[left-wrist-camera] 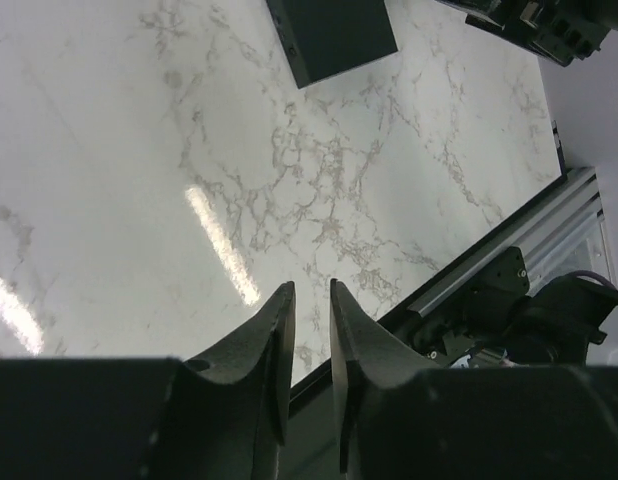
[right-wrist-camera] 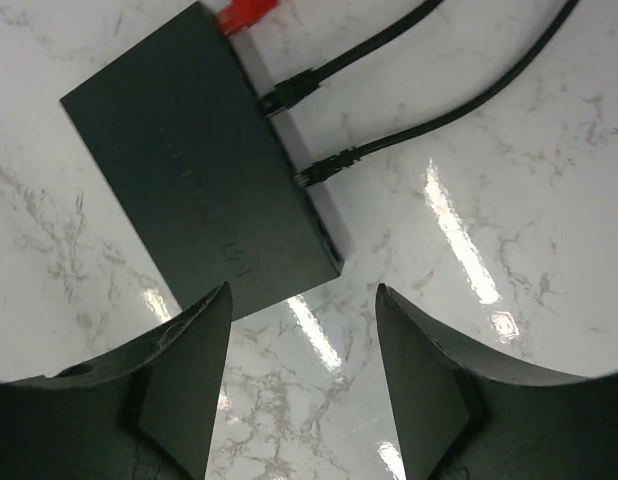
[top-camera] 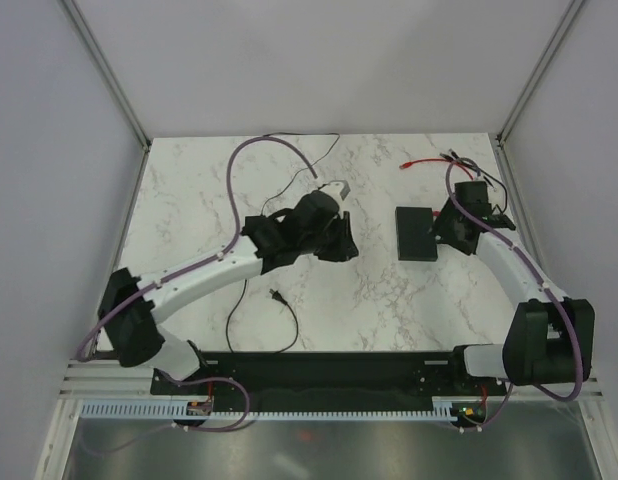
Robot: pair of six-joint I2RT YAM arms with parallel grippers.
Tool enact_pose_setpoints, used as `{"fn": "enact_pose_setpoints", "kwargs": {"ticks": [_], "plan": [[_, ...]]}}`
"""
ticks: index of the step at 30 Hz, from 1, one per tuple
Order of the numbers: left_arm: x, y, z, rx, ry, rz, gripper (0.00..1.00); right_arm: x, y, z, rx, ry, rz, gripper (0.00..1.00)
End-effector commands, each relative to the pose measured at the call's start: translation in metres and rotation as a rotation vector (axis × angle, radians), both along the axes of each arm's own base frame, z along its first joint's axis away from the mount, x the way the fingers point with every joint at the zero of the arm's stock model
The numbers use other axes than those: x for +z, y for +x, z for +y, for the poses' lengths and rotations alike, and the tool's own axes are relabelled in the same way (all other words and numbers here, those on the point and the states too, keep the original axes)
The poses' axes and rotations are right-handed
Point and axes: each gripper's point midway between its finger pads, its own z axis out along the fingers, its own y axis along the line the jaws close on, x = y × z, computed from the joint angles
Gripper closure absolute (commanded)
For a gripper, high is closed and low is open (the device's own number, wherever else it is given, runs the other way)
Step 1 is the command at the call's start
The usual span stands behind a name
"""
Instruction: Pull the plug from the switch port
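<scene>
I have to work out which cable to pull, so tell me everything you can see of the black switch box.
The switch box is a flat, matte-black rectangle, plastic by its look, with faint lettering along its top. It lies flat on the marble table, right of the middle. One long edge carries the ports: a red plug shows at that edge's far end, and two black cables are plugged in beside it. The right gripper hangs over its ported edge, jaws open, not gripping it.
</scene>
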Motion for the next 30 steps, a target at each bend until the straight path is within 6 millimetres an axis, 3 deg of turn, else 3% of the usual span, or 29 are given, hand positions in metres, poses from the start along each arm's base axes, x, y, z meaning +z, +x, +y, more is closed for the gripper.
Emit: {"fn": "enact_pose_setpoints", "kwargs": {"ticks": [1, 2, 4, 5, 6, 9, 10, 13, 14, 15, 18, 20, 30], "plan": [[0.011, 0.02, -0.054, -0.127, -0.055, -0.043, 0.73, 0.001, -0.001, -0.031, -0.11, 0.077, -0.035, 0.32], [-0.001, 0.026, -0.064, -0.139, -0.033, -0.026, 0.74, -0.004, -0.003, -0.032, -0.115, 0.128, -0.024, 0.33], [-0.027, 0.042, -0.088, -0.156, 0.004, 0.009, 0.82, -0.01, -0.001, -0.053, -0.179, 0.178, -0.034, 0.33], [-0.036, 0.046, -0.094, -0.16, 0.017, 0.025, 0.86, -0.014, -0.002, -0.046, -0.162, 0.256, -0.035, 0.33], [-0.052, 0.055, -0.106, -0.163, 0.03, 0.042, 0.87, -0.015, 0.001, -0.057, -0.191, 0.282, -0.059, 0.33], [-0.064, 0.072, -0.12, -0.156, 0.033, 0.056, 0.91, -0.017, 0.004, -0.064, -0.214, 0.316, -0.082, 0.34], [-0.082, 0.077, -0.122, -0.153, 0.058, 0.075, 0.91, -0.017, 0.005, -0.07, -0.232, 0.318, -0.09, 0.34], [-0.092, 0.089, -0.126, -0.129, 0.072, 0.079, 0.93, -0.019, 0.005, -0.08, -0.257, 0.334, -0.109, 0.34], [-0.11, 0.091, -0.13, -0.131, 0.089, 0.104, 0.94, -0.023, 0.005, -0.083, -0.264, 0.356, -0.109, 0.34], [-0.104, 0.092, -0.132, -0.134, 0.078, 0.098, 0.94, -0.026, 0.005, -0.08, -0.253, 0.371, -0.107, 0.34], [-0.122, 0.094, -0.144, -0.15, 0.078, 0.132, 0.96, -0.032, 0.004, -0.089, -0.28, 0.412, -0.129, 0.35], [-0.137, 0.095, -0.148, -0.152, 0.082, 0.157, 0.96, -0.033, 0.005, -0.084, -0.265, 0.445, -0.147, 0.36], [-0.152, 0.102, -0.185, -0.166, 0.017, 0.185, 0.98, -0.017, 0.02, -0.096, -0.237, 0.41, -0.231, 0.35]]}}
